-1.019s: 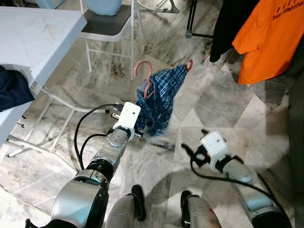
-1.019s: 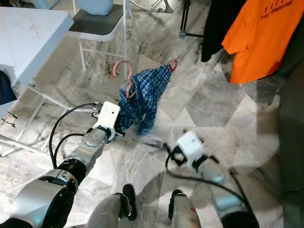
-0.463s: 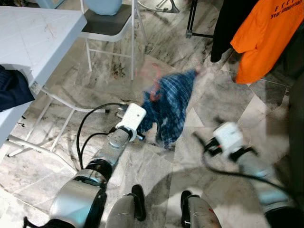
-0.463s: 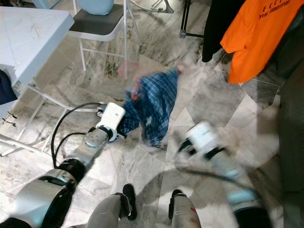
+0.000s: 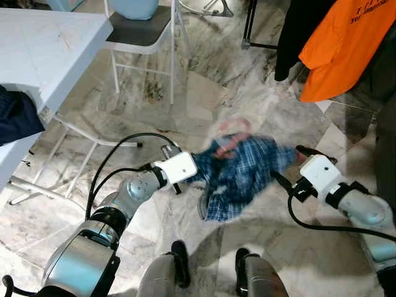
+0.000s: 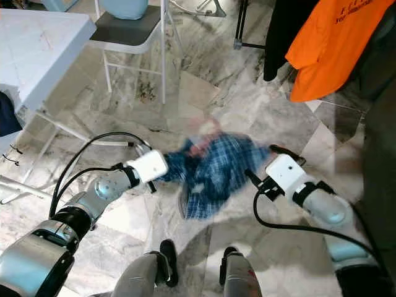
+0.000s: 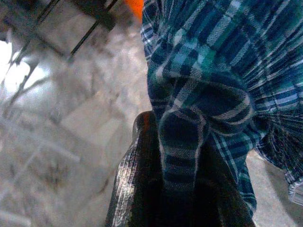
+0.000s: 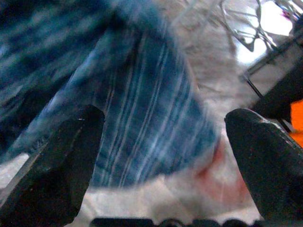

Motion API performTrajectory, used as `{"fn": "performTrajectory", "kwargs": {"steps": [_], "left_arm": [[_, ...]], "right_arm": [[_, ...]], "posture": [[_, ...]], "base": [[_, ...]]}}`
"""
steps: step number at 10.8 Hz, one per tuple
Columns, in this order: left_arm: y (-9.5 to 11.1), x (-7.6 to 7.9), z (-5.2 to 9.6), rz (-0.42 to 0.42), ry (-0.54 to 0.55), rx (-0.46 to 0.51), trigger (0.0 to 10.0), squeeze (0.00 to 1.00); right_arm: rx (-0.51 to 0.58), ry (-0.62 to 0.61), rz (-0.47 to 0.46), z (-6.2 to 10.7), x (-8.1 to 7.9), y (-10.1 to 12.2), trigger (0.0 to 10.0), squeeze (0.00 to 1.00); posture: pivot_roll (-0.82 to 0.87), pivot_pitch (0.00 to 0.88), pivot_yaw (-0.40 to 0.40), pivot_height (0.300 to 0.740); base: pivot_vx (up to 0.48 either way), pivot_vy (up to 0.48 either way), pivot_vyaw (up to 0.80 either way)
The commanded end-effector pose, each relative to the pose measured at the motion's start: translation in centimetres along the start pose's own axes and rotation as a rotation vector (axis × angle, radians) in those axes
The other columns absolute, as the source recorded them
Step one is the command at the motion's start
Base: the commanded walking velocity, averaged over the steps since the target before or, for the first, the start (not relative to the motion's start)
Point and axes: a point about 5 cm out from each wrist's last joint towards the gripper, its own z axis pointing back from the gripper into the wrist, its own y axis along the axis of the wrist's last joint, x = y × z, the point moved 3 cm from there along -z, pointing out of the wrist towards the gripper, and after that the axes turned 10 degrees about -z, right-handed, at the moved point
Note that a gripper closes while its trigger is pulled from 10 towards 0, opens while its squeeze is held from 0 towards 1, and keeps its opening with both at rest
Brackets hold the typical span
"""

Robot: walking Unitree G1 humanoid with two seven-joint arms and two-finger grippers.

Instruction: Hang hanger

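The shirt (image 5: 244,176) – blue plaid, on a pink hanger (image 5: 230,131) – hangs in the air above the floor (image 5: 204,93), between the two grippers, blurred by motion. The left gripper (image 7: 182,156) is clamped on a fold of the cloth; its wrist view shows fabric pinched between the fingers. The right gripper (image 8: 161,156) stands wide, fingers apart, with a hem of the shirt just before it and not yet taken. Judgement: the load is light and limp – the cloth will sag, swing and slip on the hanger, so a fabric grip gives poor control. The stiff hanger, at the neck below its hook, appears the sounder hold for hanging beside the orange garment (image 5: 346,43).
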Motion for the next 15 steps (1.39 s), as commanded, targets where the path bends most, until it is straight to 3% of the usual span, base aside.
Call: {"fn": "performTrajectory", "kwargs": {"steps": [1, 3, 4, 6, 7, 8, 12, 14, 15], "left_arm": [[0.2, 0.4, 0.3, -0.055, -0.037, 0.034, 0.0, 0.0], [1.7, 1.2, 0.1, -0.121, -0.083, 0.133, 0.0, 0.0], [2.3, 1.3, 0.0, -0.138, -0.087, 0.166, 0.0, 0.0], [3.3, 1.2, -0.1, -0.162, -0.088, 0.227, 0.0, 0.0], [4.0, 1.3, 0.0, -0.172, -0.093, 0.271, 0.0, 0.0], [4.4, 1.7, 0.0, -0.181, -0.104, 0.297, 0.0, 0.0], [4.8, 1.9, -0.1, -0.187, -0.106, 0.321, 0.0, 0.0], [5.5, 1.8, -0.3, -0.185, -0.081, 0.35, 0.0, 0.0], [5.5, 1.8, -0.3, -0.185, -0.082, 0.35, 0.0, 0.0]], "right_arm": [[0.028, 0.048, 0.003, 0.0, -0.1, 0.9, 10.0, 0.0], [0.016, 0.133, 0.008, -0.2, 0.0, 1.3, 10.0, 0.0], [-0.019, 0.224, -0.029, -0.3, -0.7, 0.7, 10.0, 0.0], [-0.078, 0.309, -0.014, 0.0, -1.4, -0.5, 10.0, 0.0], [-0.091, 0.365, -0.031, 0.1, -1.7, -0.6, 7.4, 0.0], [-0.092, 0.38, -0.051, 0.0, -1.7, -0.6, 0.0, 0.0], [-0.107, 0.402, -0.061, -0.1, -1.8, -0.9, 0.0, 0.0], [-0.154, 0.532, -0.121, 0.0, -4.0, -1.8, 0.0, 0.0], [-0.156, 0.555, -0.135, 0.1, -4.3, -1.8, 0.0, 0.0]], "posture": [[-0.16, 0.282, 0.117, 0.74], [-0.16, 0.286, 0.122, 0.74], [-0.16, 0.287, 0.127, 0.74], [-0.15, 0.288, 0.131, 0.74], [-0.15, 0.287, 0.132, 0.74], [-0.15, 0.287, 0.134, 0.74], [-0.15, 0.287, 0.135, 0.74], [-0.14, 0.285, 0.135, 0.74], [-0.14, 0.284, 0.136, 0.74]], "base": [[0.0, 0.0, 0.0], [0.0, 0.0, 0.0], [0.0, 0.0, 0.0], [0.0, 0.0, 0.0], [0.0, 0.0, 0.0], [0.0, 0.0, 0.0], [0.0, 0.0, 0.0], [0.0, 0.0, 0.0], [0.0, 0.0, 0.0]]}}
